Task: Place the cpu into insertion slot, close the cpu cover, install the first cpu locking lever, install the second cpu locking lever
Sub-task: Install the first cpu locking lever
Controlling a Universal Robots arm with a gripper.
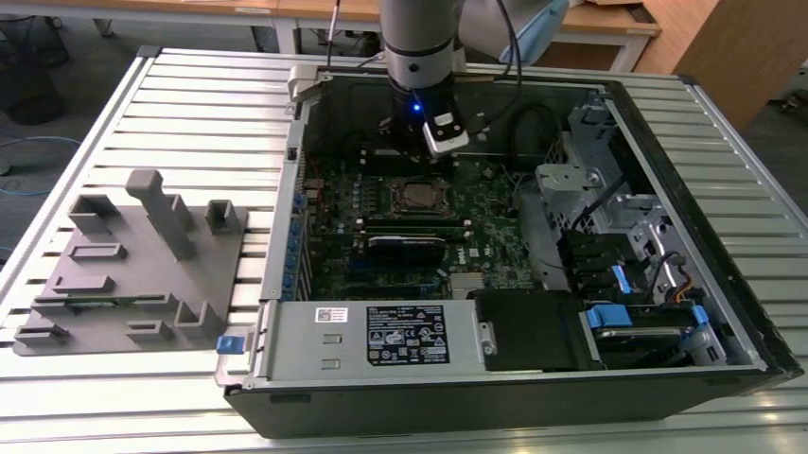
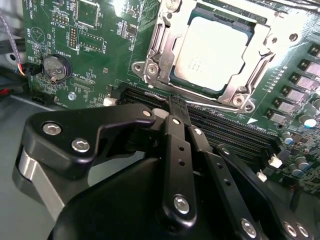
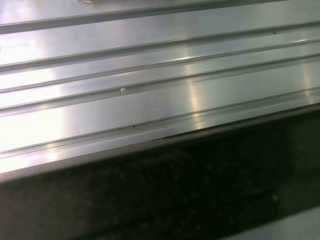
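Black metal gripper, fingers together and empty, hangs just short of the thin silver cpu cover; the pale silvery square cpu lies seated straight beyond its tips.

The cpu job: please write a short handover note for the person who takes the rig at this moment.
Gripper: shut, empty, tip just beside the socket, above the memory slots.
cpu: seated in the insertion slot.
cpu cover: down over the cpu.
Done: cpu placed, cover closed.
Left: both locking levers; I cannot tell if either is latched.
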